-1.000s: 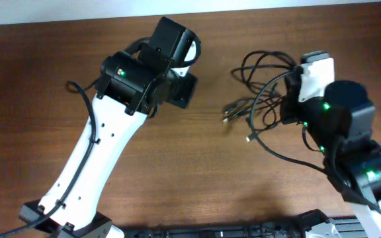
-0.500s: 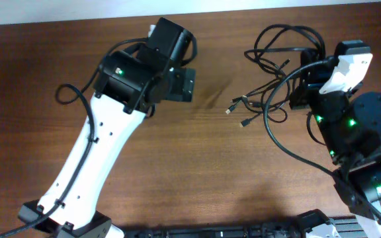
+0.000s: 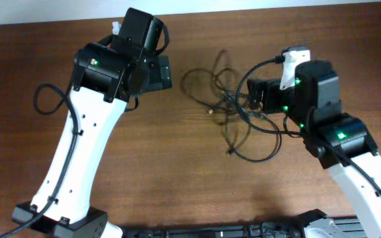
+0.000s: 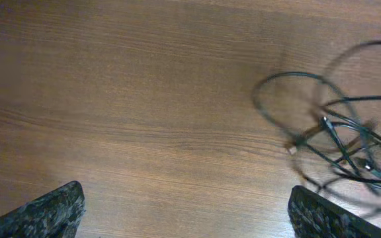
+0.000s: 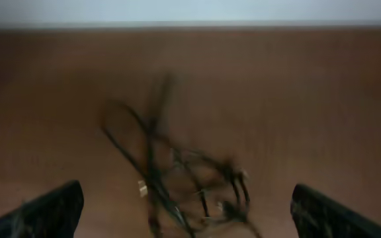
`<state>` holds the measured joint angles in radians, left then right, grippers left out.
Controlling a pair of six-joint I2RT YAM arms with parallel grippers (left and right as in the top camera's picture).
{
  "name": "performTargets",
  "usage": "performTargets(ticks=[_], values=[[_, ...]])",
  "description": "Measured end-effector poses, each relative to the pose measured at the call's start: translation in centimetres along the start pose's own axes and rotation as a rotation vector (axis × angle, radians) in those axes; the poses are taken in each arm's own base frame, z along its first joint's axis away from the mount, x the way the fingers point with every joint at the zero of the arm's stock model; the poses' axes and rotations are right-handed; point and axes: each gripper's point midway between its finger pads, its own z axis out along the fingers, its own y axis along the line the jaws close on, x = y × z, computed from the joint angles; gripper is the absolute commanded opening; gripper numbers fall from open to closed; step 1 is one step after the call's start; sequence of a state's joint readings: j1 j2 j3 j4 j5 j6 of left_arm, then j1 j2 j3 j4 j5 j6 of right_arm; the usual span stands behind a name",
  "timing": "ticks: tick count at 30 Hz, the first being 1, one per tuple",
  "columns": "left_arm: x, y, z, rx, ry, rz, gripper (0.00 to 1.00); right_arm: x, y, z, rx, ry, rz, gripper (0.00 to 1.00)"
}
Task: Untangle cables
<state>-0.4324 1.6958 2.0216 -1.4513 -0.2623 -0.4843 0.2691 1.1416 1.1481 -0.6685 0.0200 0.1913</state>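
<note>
Overhead view: the cables (image 3: 232,104) lie in one loose tangle mid-tabletop (image 3: 177,172), and neither of your hands grips them.
Your left hand (image 3: 163,73) hangs left of the heap and your right hand (image 3: 255,96) close at its right, both spread wide and empty (wrist views show nothing between the fingers). You look to be between grasps; next, pick one outlying strand or plug, pinch it, and draw it clear.
</note>
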Motion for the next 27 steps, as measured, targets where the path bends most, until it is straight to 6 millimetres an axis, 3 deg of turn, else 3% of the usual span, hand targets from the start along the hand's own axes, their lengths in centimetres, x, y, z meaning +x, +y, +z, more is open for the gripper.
performTargets(ticks=[6, 13, 19, 24, 27], values=[[0.0, 0.0, 0.0, 0.0, 0.0, -0.004, 0.99, 2.9, -0.5, -0.1, 0.02, 0.12, -0.006, 0.99], [0.0, 0.0, 0.0, 0.0, 0.0, -0.004, 0.99, 4.1, -0.6, 0.3, 0.02, 0.173, -0.007, 0.99], [0.0, 0.0, 0.0, 0.0, 0.001, -0.004, 0.99, 6.3, 0.8, 4.0, -0.064, 0.3, -0.047, 0.98], [0.0, 0.0, 0.0, 0.0, 0.0, -0.007, 0.99, 6.9, 2.3, 7.4, -0.161, 0.325, -0.128, 0.99], [0.0, 0.0, 0.0, 0.0, 0.001, -0.007, 0.99, 7.7, 2.9, 9.9, -0.208, 0.347, -0.171, 0.9]])
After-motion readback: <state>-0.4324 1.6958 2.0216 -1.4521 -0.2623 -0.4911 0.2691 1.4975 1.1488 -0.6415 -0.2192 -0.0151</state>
